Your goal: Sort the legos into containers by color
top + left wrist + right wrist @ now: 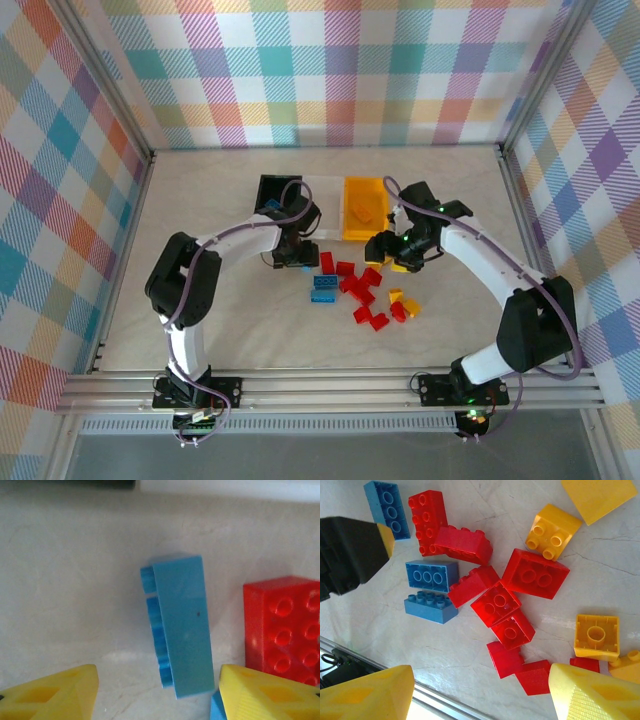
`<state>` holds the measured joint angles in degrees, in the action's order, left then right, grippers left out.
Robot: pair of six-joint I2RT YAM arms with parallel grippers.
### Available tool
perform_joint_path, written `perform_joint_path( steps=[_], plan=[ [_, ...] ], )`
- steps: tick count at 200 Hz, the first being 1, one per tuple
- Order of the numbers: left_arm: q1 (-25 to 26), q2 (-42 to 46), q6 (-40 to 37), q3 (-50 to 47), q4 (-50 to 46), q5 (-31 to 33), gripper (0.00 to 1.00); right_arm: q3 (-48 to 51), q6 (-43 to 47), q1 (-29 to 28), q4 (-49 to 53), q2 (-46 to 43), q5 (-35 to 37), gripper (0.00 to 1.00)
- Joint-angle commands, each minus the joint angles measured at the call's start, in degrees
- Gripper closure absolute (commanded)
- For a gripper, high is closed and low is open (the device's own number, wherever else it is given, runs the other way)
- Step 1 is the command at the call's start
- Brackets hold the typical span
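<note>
A blue lego (182, 630) lies on its side on the table, between the spread yellow fingers (55, 692) of my open left gripper (157, 695), untouched. A red lego (285, 627) sits just right of it. In the top view the left gripper (295, 255) hovers in front of the black bin (277, 190). My right gripper (480, 695) is open above a pile of red legos (500, 602), with three blue legos (431, 575) on the left and yellow legos (596, 636) on the right. The yellow-orange bin (364, 208) holds orange bricks. The white bin (327, 192) stands between the other two.
The black bin holds a blue brick (272, 205). An aluminium rail (320, 385) runs along the table's near edge, and checked walls close in the other sides. Bare table lies left of the left arm and right of the right arm.
</note>
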<state>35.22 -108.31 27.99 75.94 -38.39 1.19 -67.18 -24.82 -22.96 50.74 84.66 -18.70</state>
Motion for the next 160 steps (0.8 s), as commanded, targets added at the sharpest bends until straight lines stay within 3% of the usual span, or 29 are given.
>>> perform_joint_path(
  steps=[1,49,71,133,160],
  plan=[
    [0.71,-1.70,1.88,1.80,1.73,1.69,0.35,0.89,0.60,-0.46,1.51,-1.43,-0.45,0.28],
    [0.86,-4.30,2.20,2.54,2.51,2.13,0.37,1.04,1.04,-0.42,1.55,-0.90,-0.66,0.28],
    [0.89,-5.55,2.24,2.74,2.80,2.16,0.42,0.73,1.52,-0.40,2.02,-0.73,-0.52,0.28],
    [0.95,-5.09,1.96,2.16,1.84,2.02,0.77,1.77,1.97,-0.42,2.26,-1.43,-0.41,0.28],
    [0.95,-2.43,1.56,0.54,0.75,2.18,0.80,2.13,1.51,-0.41,1.79,-1.78,-0.55,0.28]
  ],
)
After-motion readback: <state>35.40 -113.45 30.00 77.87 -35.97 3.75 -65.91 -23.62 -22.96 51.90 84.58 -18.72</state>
